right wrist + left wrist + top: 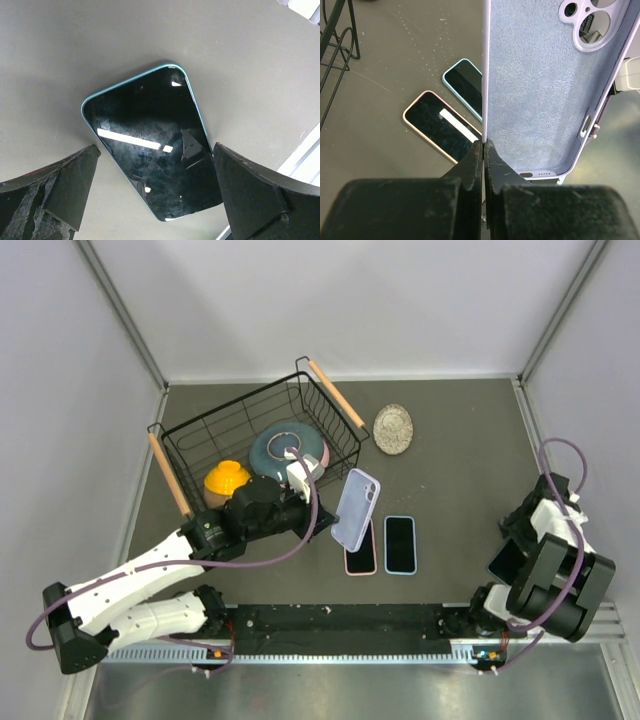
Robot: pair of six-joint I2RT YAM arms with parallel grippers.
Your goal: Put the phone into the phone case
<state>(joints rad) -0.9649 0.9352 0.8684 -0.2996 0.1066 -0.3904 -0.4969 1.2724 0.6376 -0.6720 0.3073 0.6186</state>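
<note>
My left gripper (330, 518) (484, 143) is shut on the long edge of a lilac phone case (356, 508) (545, 85). It holds the case tilted above the table, with the fuzzy inside facing the left wrist camera. Under it lie a pink-edged phone (361, 552) (437, 127) and a blue-edged phone (400, 543) (465, 82), side by side, screens up. At the right, another dark phone with a teal edge (152, 145) (503, 563) lies flat on the table. My right gripper (155, 147) (512, 540) stands open above it, a finger on each side, not touching.
A black wire basket (200, 430) with wooden handles stands at the back left. It holds a yellow-orange object (226, 478) and a grey-blue dish (285, 445). A round silvery disc (393, 428) lies right of it. Grey walls close in the table.
</note>
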